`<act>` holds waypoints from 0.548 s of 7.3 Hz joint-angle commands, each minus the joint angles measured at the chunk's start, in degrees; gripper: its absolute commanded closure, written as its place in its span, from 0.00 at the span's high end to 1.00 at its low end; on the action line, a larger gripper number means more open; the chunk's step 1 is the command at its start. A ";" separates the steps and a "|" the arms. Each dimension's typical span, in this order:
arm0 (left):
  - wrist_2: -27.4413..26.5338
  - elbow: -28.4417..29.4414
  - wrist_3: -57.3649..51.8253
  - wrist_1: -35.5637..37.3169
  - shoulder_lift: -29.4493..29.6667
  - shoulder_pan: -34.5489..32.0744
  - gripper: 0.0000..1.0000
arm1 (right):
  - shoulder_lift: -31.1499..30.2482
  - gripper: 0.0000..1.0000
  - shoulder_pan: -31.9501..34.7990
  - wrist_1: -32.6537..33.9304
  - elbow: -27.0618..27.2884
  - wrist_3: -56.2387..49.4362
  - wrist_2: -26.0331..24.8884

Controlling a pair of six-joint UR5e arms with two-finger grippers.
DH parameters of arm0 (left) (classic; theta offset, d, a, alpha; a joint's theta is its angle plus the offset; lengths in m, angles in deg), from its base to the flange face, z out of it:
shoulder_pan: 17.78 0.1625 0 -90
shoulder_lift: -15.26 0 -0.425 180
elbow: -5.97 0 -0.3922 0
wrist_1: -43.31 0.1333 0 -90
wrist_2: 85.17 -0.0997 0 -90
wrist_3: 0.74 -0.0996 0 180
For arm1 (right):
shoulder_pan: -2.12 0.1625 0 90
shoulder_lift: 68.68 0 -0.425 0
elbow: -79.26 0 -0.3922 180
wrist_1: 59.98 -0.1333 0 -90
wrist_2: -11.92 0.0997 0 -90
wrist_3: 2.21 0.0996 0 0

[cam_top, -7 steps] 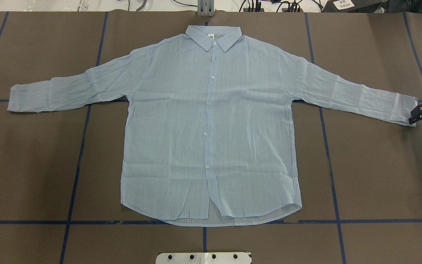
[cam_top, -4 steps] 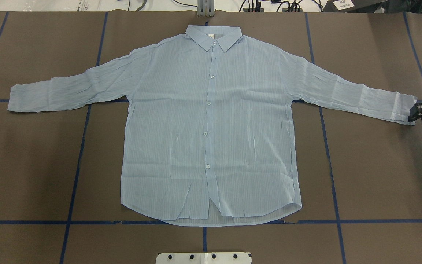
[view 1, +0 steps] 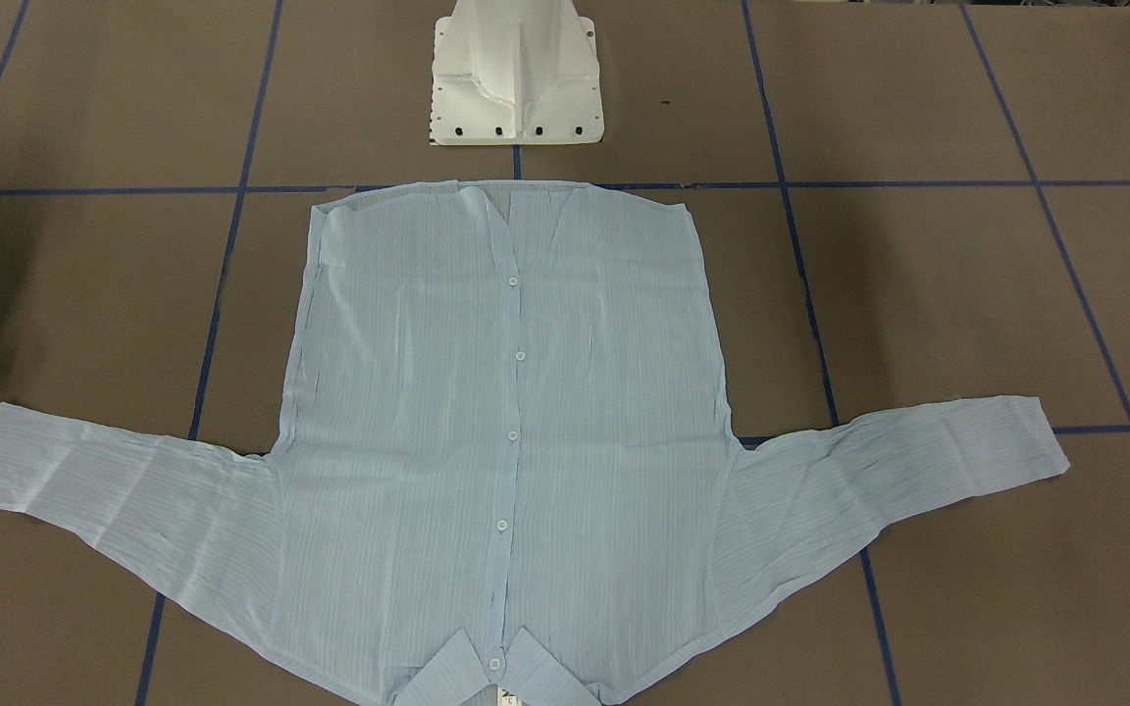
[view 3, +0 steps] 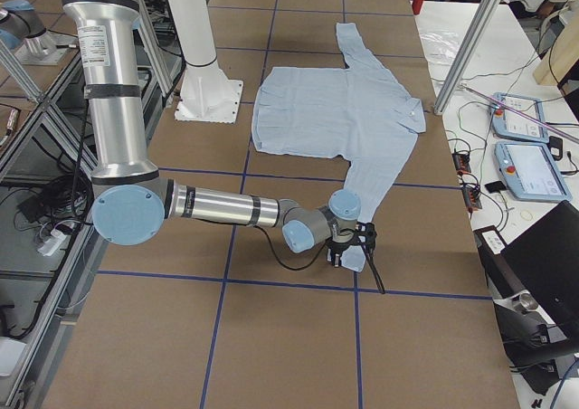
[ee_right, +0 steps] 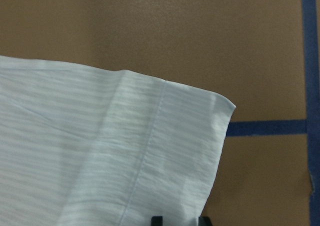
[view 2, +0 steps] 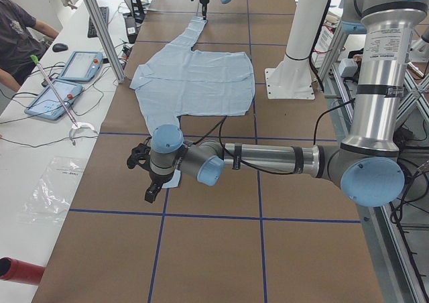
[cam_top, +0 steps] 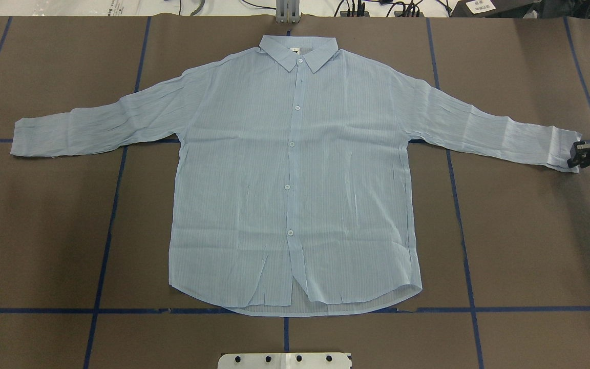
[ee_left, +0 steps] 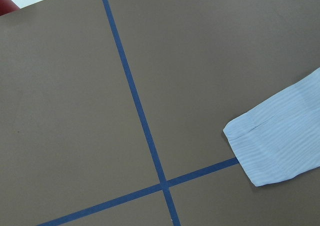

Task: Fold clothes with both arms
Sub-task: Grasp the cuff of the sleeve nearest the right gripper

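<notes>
The pale blue striped shirt [cam_top: 295, 169] lies flat and buttoned on the brown table, collar at the far side and both sleeves spread out; it also shows in the front view [view 1: 506, 392]. My right gripper [cam_top: 579, 155] sits low at the end of the right-hand sleeve's cuff [ee_right: 165, 151]. In the right wrist view its fingertips [ee_right: 157, 220] stand a little apart with the cuff's edge between them. My left gripper [view 2: 149, 182] hovers by the other cuff [ee_left: 270, 146]. It shows only in the left side view, so I cannot tell its state.
The white pedestal base [view 1: 516, 88] stands at the near side by the shirt's hem. Blue tape lines [cam_top: 105, 230] cross the brown table. A white side bench with tablets [view 2: 67, 82] and a person's arm [view 2: 23, 31] runs along the far side.
My right gripper has shifted slightly towards the far side and inward along the cuff. The cuff's end has moved a little inward with it. The rest of the shirt is unchanged.
</notes>
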 commanded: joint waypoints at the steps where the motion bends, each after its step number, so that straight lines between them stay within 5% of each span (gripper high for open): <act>1: 0.00 0.01 0.00 0.00 0.18 0.03 1.00 | 0.14 0.21 -0.10 -0.07 -0.58 0.10 -0.01; 3: 0.00 -0.08 0.00 0.00 0.27 0.03 1.00 | 0.49 0.00 -0.18 -0.07 0.03 0.11 0.34; 4: 0.00 0.00 0.00 0.00 0.36 0.03 1.00 | 0.49 0.00 -0.01 -0.24 1.52 0.19 0.87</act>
